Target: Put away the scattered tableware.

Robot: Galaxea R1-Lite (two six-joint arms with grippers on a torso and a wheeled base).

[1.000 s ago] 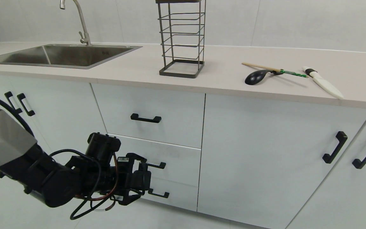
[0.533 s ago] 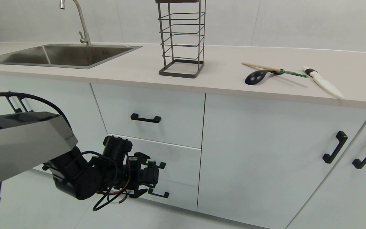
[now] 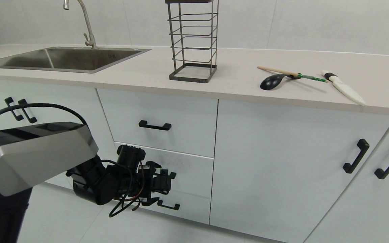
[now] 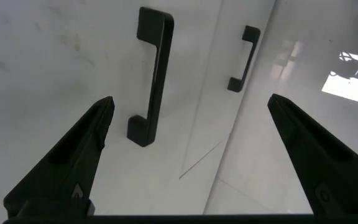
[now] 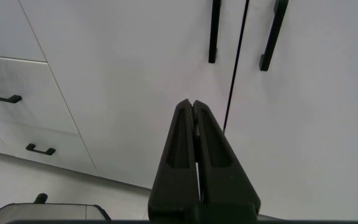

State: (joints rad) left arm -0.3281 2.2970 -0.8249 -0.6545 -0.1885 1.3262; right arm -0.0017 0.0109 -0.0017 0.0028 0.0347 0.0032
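Left gripper nears the middle drawer handle; tableware lies on the surface, far right.

Low and near: over the last second the left gripper [image 3: 165, 179] has moved down and forward, toward the middle drawer handle [image 4: 153, 73]. Its fingers [image 4: 73, 155] are spread wide with nothing in them, and the handle sits between them, off-centre. Likely a drawer pull to make storage, and the drawer front looks shut. The right gripper [image 5: 193, 106] has its fingers pressed together, empty, facing cabinet doors. Farther, on the surface [image 3: 241, 84]: black spoon [image 3: 271, 82], chopsticks [image 3: 292, 73] and white knife [image 3: 343, 88], none moved. From the head, the gripper covers most of the handle. Contact cannot be told. The top of the wire rack [image 3: 193, 40] is cut off.
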